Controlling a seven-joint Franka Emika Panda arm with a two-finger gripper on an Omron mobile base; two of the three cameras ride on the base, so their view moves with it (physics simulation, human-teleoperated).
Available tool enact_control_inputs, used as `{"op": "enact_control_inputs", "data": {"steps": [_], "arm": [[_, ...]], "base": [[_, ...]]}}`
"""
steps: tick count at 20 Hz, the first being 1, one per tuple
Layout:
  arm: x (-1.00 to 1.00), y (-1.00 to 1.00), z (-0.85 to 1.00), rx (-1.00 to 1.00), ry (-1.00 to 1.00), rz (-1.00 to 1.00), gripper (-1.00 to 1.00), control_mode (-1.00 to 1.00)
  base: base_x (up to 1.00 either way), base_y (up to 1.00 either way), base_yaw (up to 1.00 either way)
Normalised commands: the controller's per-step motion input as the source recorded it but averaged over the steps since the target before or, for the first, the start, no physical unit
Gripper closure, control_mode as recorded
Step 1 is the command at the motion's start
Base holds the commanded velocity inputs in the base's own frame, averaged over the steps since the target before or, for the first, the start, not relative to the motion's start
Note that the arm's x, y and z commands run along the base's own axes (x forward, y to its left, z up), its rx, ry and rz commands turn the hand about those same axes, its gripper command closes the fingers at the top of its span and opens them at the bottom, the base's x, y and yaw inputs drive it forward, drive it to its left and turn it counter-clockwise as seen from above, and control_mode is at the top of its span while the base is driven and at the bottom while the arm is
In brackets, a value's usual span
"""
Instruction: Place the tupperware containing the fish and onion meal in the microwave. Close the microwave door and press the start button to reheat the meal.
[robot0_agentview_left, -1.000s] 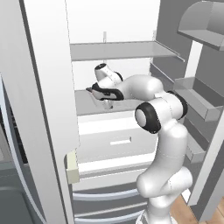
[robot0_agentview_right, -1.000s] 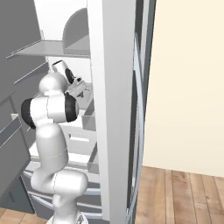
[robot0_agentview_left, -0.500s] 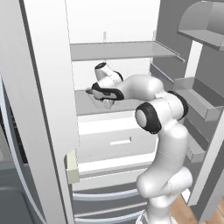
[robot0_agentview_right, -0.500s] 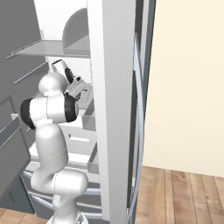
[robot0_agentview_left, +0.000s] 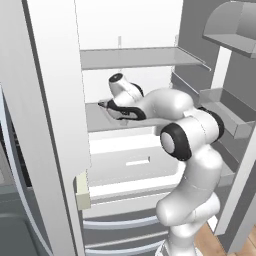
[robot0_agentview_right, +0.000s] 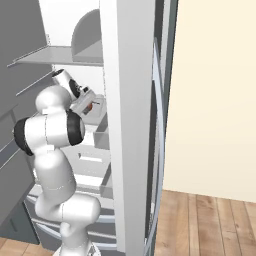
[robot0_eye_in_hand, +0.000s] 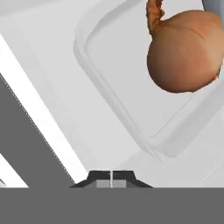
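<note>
We see the white arm reaching into an open fridge, with the gripper (robot0_agentview_left: 106, 104) down at the middle shelf (robot0_agentview_left: 97, 120). In the hand view the two dark finger tips (robot0_eye_in_hand: 111, 178) sit at six o'clock, nearly shut, with just a thin pale gap between them. They are just outside the rim of the tupperware (robot0_eye_in_hand: 109, 100), near its rounded corner, and we cannot tell if they touch it.

The tupperware is a pale see-through tray lying flat on the shelf. Inside it, up at about one o'clock in the hand view, sits the round orange-brown onion (robot0_eye_in_hand: 183, 52). A bit of grey peeks in at the top right corner beside the onion — too little for us to say what it is.

In the right base view we see the tupperware (robot0_agentview_right: 95, 107) on the shelf right in front of the hand, with a small orange spot in it. The tall white fridge door (robot0_agentview_right: 132, 125) stands open at three o'clock from the arm.
</note>
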Motion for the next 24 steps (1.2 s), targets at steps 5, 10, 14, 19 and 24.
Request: {"op": "enact_control_inputs", "data": {"steps": [5,10,14,19,24], "arm": [[0.03,0.06,0.06,0.00,-0.13,0.01,-1.00,-1.00],[0.39,0.00,0.00,0.00,0.00,0.03,-1.00,-1.00],[0.47,0.00,-0.16,0.00,0.00,0.06,-1.00,-1.00],[0.29,0.11,-0.51,0.00,0.03,0.09,-1.00,-1.00],[0.05,0.14,-0.61,0.00,0.06,0.08,1.00,-1.00]], "base": [[0.00,0.00,0.00],[0.00,0.00,0.00],[0.00,0.00,0.00],[0.00,0.00,0.00],[0.00,0.00,0.00]]}}
